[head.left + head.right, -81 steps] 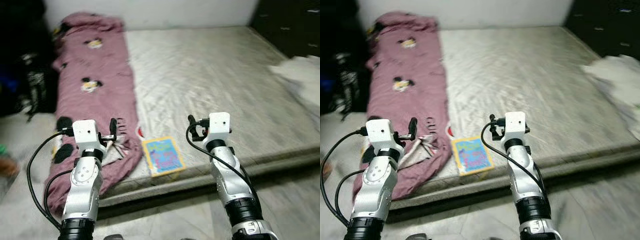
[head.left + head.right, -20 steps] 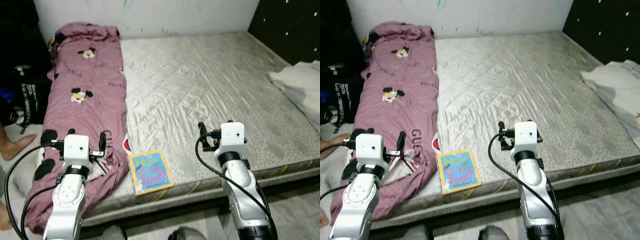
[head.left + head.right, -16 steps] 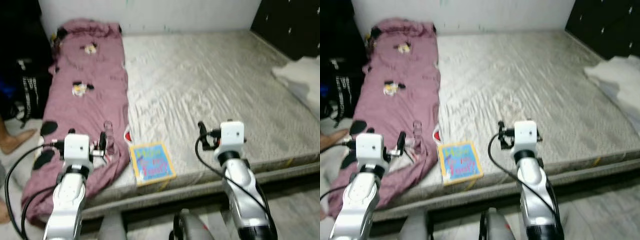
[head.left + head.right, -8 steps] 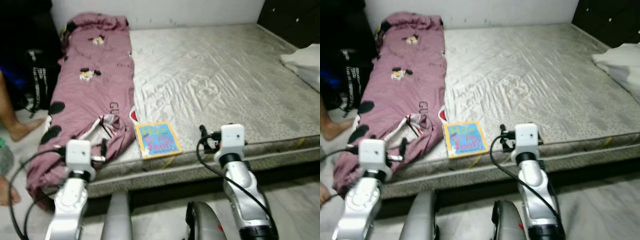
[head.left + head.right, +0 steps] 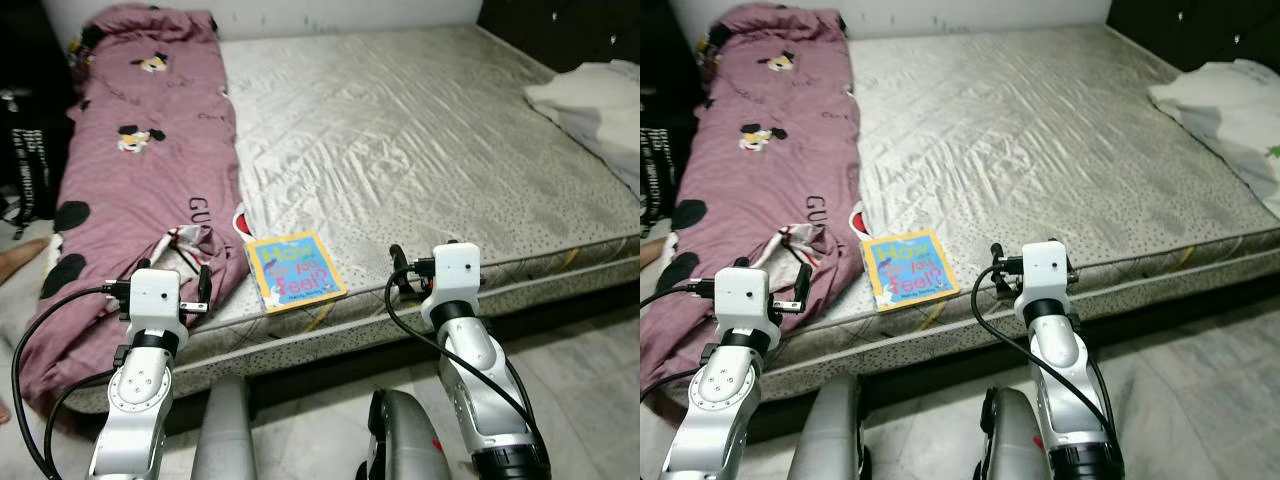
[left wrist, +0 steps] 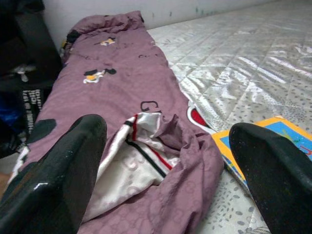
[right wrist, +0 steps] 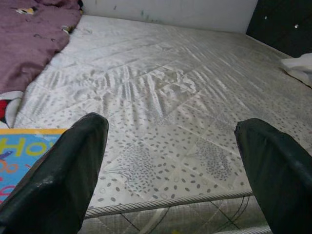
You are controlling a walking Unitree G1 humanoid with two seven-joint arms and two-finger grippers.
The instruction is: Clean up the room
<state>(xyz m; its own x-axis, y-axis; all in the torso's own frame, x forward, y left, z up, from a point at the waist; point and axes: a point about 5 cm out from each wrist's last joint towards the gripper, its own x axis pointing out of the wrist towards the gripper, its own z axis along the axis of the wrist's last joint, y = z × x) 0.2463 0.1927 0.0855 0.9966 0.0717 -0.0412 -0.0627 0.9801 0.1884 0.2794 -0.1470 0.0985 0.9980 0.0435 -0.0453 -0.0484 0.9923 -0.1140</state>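
Lower centre of the left eye view: a thin yellow-bordered blue picture book point(image 5: 294, 270) lies flat at the near edge of the grey quilted mattress point(image 5: 420, 140), just beside the mauve cartoon-print blanket point(image 5: 140, 170) along the frame's left. Since half a second ago the view has swung closer; book unmoved. Left gripper point(image 6: 165, 161) and right gripper point(image 7: 170, 156) both spread wide, empty, near the mattress edge. Judged: approach finishing, nothing gathered yet.

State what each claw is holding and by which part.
Nothing is held. The left claw is open before the purple blanket; the right claw is open over the mattress.
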